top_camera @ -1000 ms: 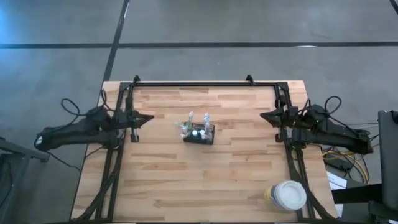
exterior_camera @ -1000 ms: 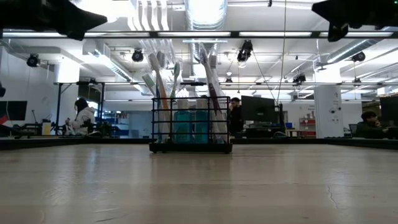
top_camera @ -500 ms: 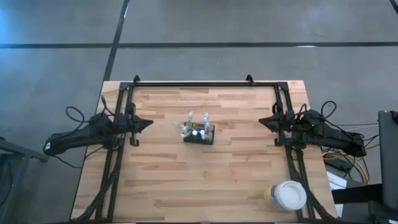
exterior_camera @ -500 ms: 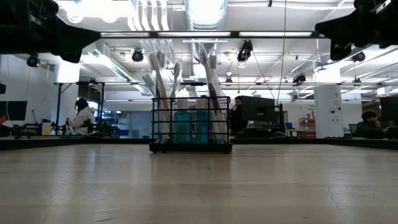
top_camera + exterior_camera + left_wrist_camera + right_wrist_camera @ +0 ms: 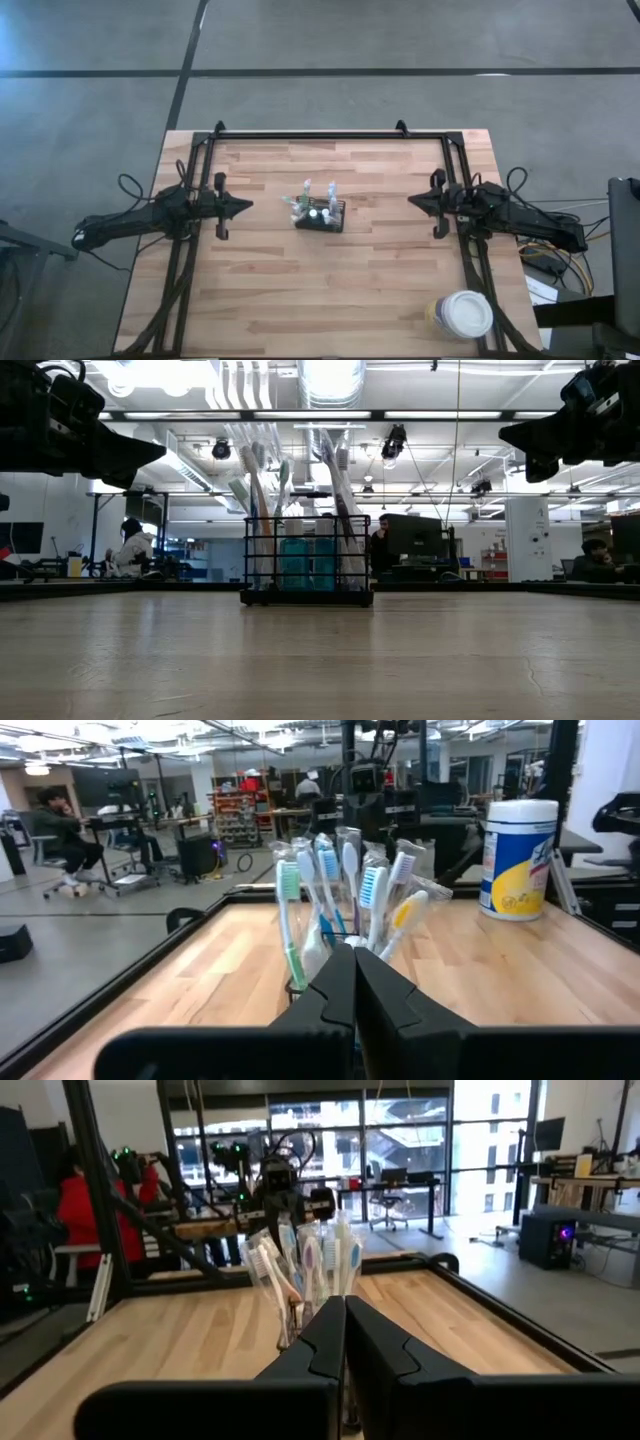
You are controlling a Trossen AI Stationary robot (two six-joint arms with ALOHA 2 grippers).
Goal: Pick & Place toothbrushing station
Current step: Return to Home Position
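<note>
Pale butcher-block wooden table (image 5: 300, 290) with a black frame round its edge takes up the lower middle of the high view. Beyond it the low view opens onto a large workshop with ceiling strip lights, desks and monitors, where a seated person (image 5: 132, 545) shows far off. The toothbrushing station (image 5: 320, 217), a small black open-top wire caddy, stands upright near the table's middle, about midway between the arms. It holds a bunch of toothbrushes (image 5: 255, 490) leaning outward above its rim. It should handle as light and stiff, though top-heavy, since the brushes stand well above the mesh and could rattle or tip out if it tilts. On the smooth wood it would probably slide if pushed. The safest hold looks to be a pinch on the upper rim of one short wall, or across its narrow width below the brush heads, keeping it level. The left gripper (image 5: 240, 204) hangs over the table's left side and the right gripper (image 5: 415, 201) over its right side. Both point at the caddy from well apart, and each has its fingers pressed together on nothing. A round white tub with a yellow label (image 5: 462, 313) sits at the near right corner, clear of everything.
</note>
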